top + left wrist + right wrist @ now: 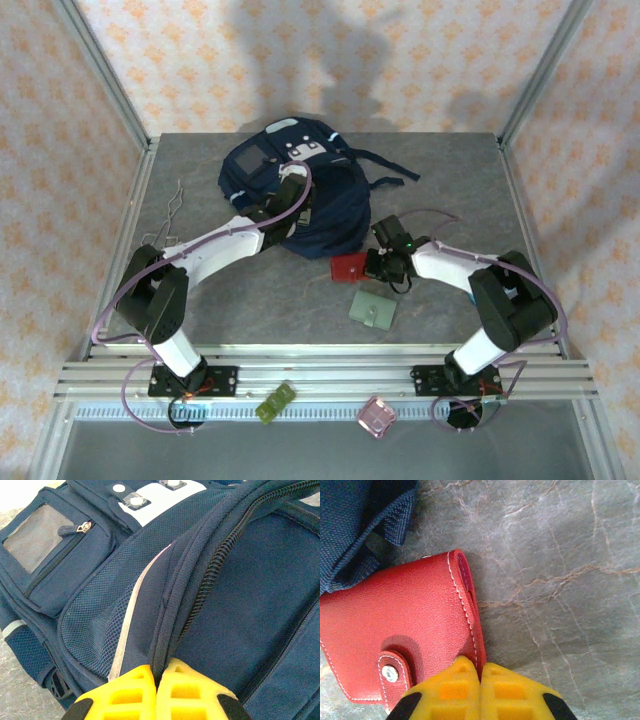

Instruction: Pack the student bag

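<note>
Student bag (335,215), a large navy-blue fabric backpack with white patches, lay at the far middle of the grey marbled counter (250,290). Left pincer (159,669) was clamped shut on a fabric fold (170,605) beside its zipper (215,575). Right pincer (480,669), just beside the bag, pinched the edge of a red leather snap wallet (410,615).

Left hand (157,676) clamped tight, right hand (480,672) clamped tight, arms angled inward
</note>
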Robot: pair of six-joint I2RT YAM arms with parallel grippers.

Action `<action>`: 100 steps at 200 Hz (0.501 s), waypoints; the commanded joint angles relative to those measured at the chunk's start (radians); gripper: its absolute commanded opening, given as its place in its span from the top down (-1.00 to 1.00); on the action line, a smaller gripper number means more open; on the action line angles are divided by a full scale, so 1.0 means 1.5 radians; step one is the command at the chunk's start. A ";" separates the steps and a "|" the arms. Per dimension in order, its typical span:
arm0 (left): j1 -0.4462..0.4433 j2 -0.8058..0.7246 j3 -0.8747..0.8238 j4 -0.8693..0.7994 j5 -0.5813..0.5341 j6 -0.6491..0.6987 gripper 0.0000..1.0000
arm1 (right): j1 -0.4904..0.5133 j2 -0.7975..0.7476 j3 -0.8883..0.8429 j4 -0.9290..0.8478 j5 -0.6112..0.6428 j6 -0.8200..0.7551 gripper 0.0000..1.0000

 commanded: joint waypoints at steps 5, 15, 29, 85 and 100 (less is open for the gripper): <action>0.007 -0.018 0.013 0.011 0.001 -0.012 1.00 | 0.010 -0.014 0.014 -0.022 -0.027 0.001 1.00; 0.007 -0.017 0.016 0.008 -0.001 -0.012 1.00 | 0.009 -0.032 0.025 -0.021 -0.043 0.003 1.00; 0.007 -0.019 0.017 0.008 -0.001 -0.011 1.00 | 0.009 -0.059 0.040 -0.021 -0.064 0.008 1.00; 0.022 -0.035 0.029 0.012 0.016 -0.016 1.00 | -0.021 -0.176 0.114 -0.074 -0.114 -0.014 1.00; 0.028 -0.044 0.032 0.017 0.026 -0.017 1.00 | -0.035 -0.202 0.132 -0.080 -0.128 -0.017 1.00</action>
